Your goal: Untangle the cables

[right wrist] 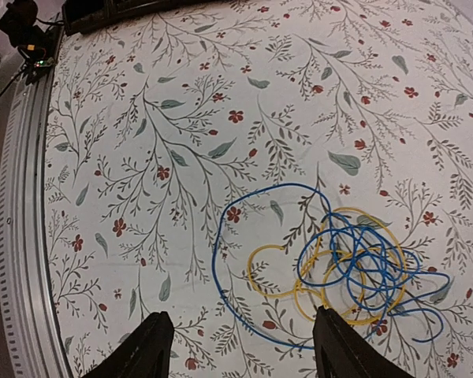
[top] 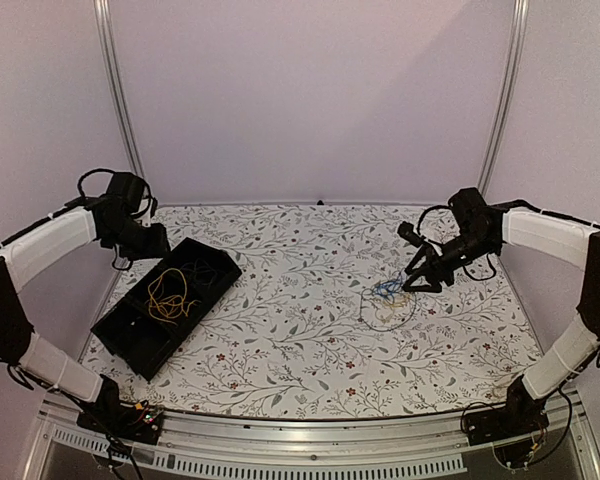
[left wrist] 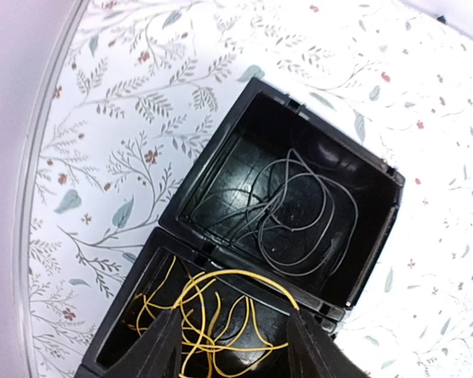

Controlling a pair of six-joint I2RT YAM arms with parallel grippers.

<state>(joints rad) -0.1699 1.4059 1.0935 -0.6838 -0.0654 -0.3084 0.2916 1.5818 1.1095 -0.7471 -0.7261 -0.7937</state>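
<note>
On the right of the floral table lies a tangle of a blue cable [right wrist: 355, 260] and a yellow cable [right wrist: 277, 290], looped through each other [top: 388, 295]. My right gripper [right wrist: 244, 350] hovers open just above its near side [top: 417, 280], touching nothing. On the left, a black tray [top: 195, 325] has a loose yellow cable [left wrist: 213, 315] in its middle compartment and a dark grey cable [left wrist: 299, 216] in its far one. My left gripper [left wrist: 236, 350] hangs over the yellow cable with its jaws apart; the top loop ends beside the right finger [left wrist: 311, 346].
The tray's near compartment [top: 130, 335] holds no cable. A metal rail [top: 310, 425] runs along the table's near edge, with both arm bases on it. Pale walls and upright posts [top: 120, 100] close in the back and sides.
</note>
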